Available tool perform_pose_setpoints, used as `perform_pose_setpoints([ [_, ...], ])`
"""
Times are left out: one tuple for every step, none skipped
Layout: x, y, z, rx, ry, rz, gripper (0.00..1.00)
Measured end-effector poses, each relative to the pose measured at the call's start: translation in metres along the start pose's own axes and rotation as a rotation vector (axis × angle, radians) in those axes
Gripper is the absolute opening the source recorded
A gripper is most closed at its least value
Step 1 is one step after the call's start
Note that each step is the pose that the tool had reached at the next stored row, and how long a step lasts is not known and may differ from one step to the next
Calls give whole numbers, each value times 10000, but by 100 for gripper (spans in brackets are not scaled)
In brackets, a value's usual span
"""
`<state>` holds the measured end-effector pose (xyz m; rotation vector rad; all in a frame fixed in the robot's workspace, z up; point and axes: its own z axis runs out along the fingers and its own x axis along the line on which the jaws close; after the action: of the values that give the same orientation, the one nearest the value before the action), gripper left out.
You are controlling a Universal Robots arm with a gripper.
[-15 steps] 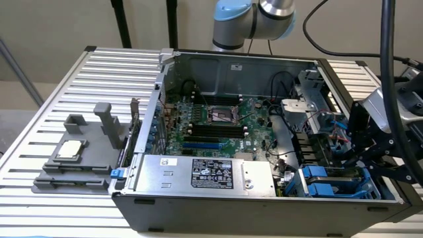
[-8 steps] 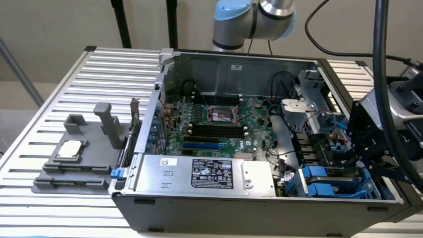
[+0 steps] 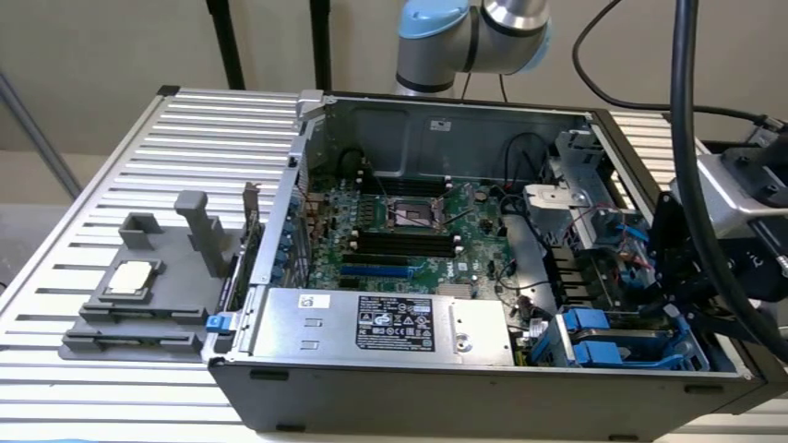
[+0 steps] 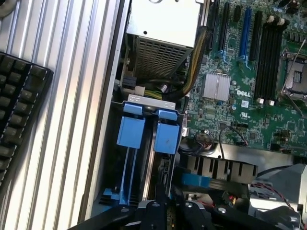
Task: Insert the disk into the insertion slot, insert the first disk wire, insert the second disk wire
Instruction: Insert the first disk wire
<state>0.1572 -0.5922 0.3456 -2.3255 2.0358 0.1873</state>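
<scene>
Just right of the silver box (image 3: 382, 323) is the blue-grey insertion slot (image 3: 569, 349). The disk (image 3: 595, 339) sits at it, showing a bright blue frame with two blue tabs. Further right, the black gripper (image 3: 674, 300) hangs just above. I cannot tell if it grips anything.

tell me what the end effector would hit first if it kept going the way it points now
Most likely the insertion slot: the end effector points down at it, and its blue latch tabs lie straight ahead in the wrist view. Depth is unclear, so this is a guess.
</scene>
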Motion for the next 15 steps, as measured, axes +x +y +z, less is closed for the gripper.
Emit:
perform_pose_setpoints([
  [0,0,1,-26,34,40,17],
  [0,0,2,-53,67,81,17],
  [1,0,3,-82,85,126,17],
  [1,1,4,-104,100,173,17],
  [1,1,3,-120,115,224,17],
  [1,1,3,-124,122,284,17],
  [1,1,4,-120,122,362,17],
  [1,1,5,-110,121,458,17],
  [0,1,6,-98,116,558,17],
  [0,2,7,-87,112,659,17],
  [0,3,9,-76,107,757,17],
  [0,7,15,-68,106,836,17],
  [0,10,19,-64,113,883,17],
  [0,15,24,-60,124,927,17],
  [-1,20,29,-57,131,967,17],
])
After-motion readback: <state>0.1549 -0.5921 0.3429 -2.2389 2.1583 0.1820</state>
